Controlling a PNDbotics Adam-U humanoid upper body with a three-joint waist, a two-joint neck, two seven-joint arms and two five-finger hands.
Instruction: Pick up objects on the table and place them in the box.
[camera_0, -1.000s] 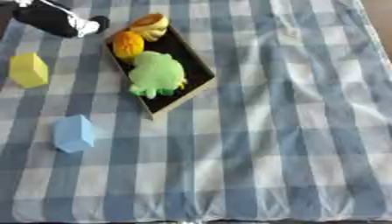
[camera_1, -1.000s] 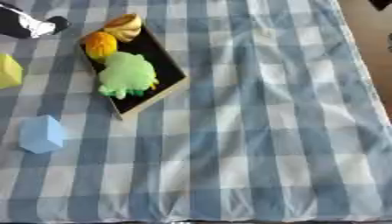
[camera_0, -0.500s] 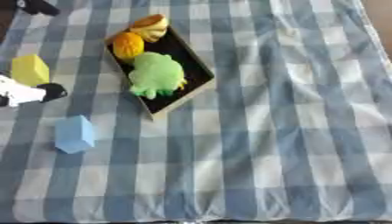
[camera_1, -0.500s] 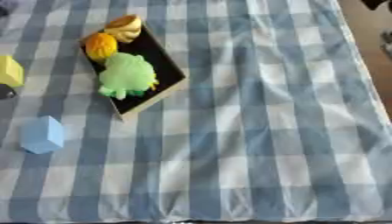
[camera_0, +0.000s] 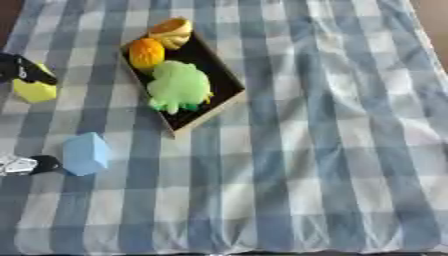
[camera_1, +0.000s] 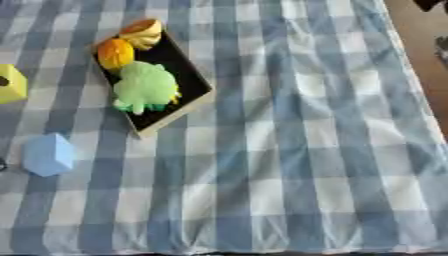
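Left eye view: box lies askew on the checked cloth of the counter, already holding a green plush toy, an orange fruit and a yellow-tan item perched at its far end. Two pieces remain outside: a yellow block at the left edge and a pale blue block nearer the front. The left robot hand enters from the left edge, with a black finger lying over the top of the yellow block; only part of it shows, but its fingers are wide apart, not clamped on the block. A second silver-and-black part sits just beside the blue block on its left; it is the other finger of the left hand.

Right eye view: yellow block is cut by the left edge with only a dark speck on it, and no grasp on it shows here either. The blue block stands apart from the box, upright. Part of the right robot hand appears at the top right edge.

Assessment: the step in hand appears to be taking the blue block. Recommended practice: settle fingers and thumb on opposite flat faces before lifting, raise it clear of the cloth, and carry it to the bare near end of the box, since the far end is crowded. Release low to avoid disturbing the plush toy.
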